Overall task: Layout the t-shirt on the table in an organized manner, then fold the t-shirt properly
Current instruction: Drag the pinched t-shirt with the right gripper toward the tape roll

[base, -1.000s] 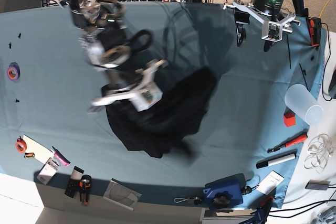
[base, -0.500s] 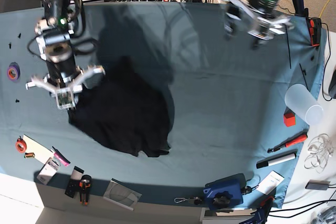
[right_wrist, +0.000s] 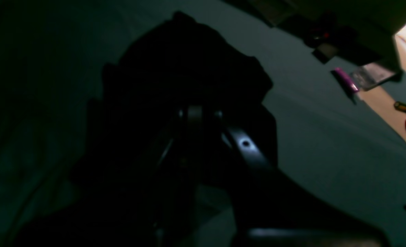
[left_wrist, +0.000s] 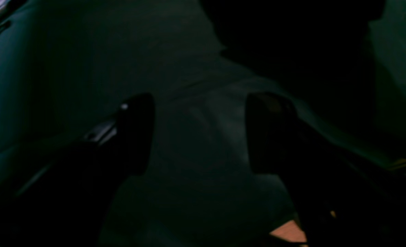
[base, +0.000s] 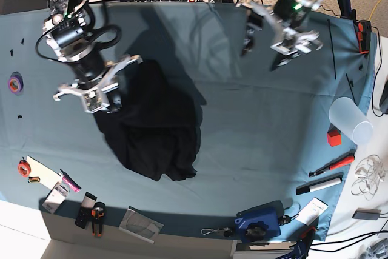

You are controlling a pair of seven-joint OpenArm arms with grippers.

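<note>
The black t-shirt (base: 154,128) lies crumpled in a heap left of centre on the teal table (base: 260,144); no print shows. My right gripper (base: 114,100) is at the heap's upper left edge, shut on the t-shirt. In the right wrist view its fingers (right_wrist: 193,115) are pressed together against the t-shirt (right_wrist: 189,61). My left gripper (base: 262,45) hovers open above bare table at the back right, away from the shirt. The left wrist view shows the left gripper (left_wrist: 203,133) with its two dark fingertips (left_wrist: 136,133) wide apart and nothing between them.
A purple tape roll (base: 15,82), an orange roll (base: 23,167), a pink marker (base: 70,181) and small tools lie along the left and front edges. A plastic cup (base: 350,121), a red block (base: 334,137), pens (base: 324,185) and a blue device (base: 257,222) sit at right.
My right gripper has dragged the t-shirt from the table's middle toward the left, and the heap now lies further left. My left arm has swung from the back right corner toward the centre.
</note>
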